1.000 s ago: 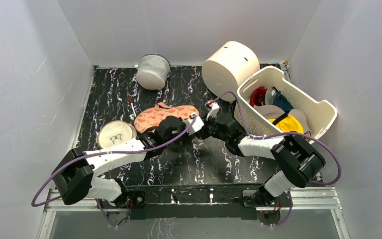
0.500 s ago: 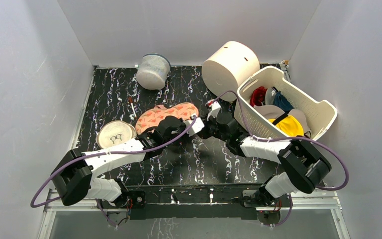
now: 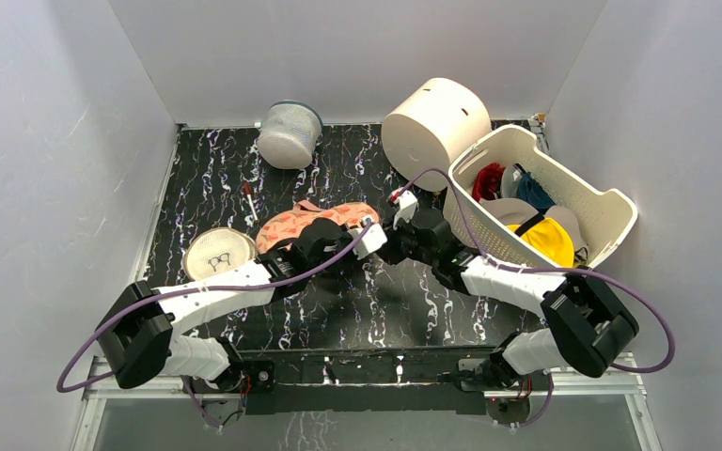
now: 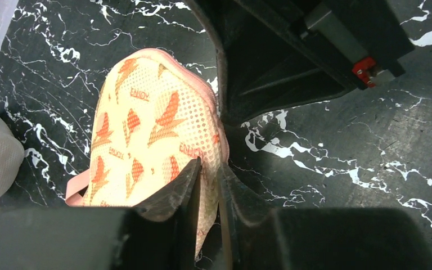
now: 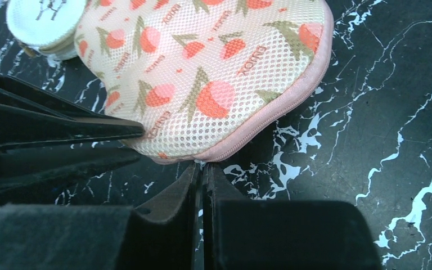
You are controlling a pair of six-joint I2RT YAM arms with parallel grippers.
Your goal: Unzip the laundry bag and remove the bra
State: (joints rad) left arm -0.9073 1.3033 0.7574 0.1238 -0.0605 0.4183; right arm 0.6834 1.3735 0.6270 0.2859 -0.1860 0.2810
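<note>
The laundry bag (image 3: 312, 220) is held up at a tilt mid-table, salmon-orange mesh with red and green motifs and a pink zip edge. My left gripper (image 3: 335, 233) is at its near edge. In the left wrist view (image 4: 208, 169) it is shut on a fold of the bag's fabric (image 4: 146, 124). My right gripper (image 3: 384, 235) is at the bag's right end. In the right wrist view (image 5: 202, 166) its fingers are pressed together on a small metal zip pull at the bag's pink zip seam (image 5: 270, 109). The bra is hidden.
A grey-white mesh cylinder (image 3: 290, 133) stands at the back. A cream round tub (image 3: 435, 122) leans on a white basket (image 3: 611, 202) holding red, teal and yellow garments. A beige disc (image 3: 218, 254) lies left of the bag, and a small stick (image 3: 247, 199) behind it.
My right gripper has barely moved. The bag's right end has stayed about where it was. My left arm has stayed on the bag.
</note>
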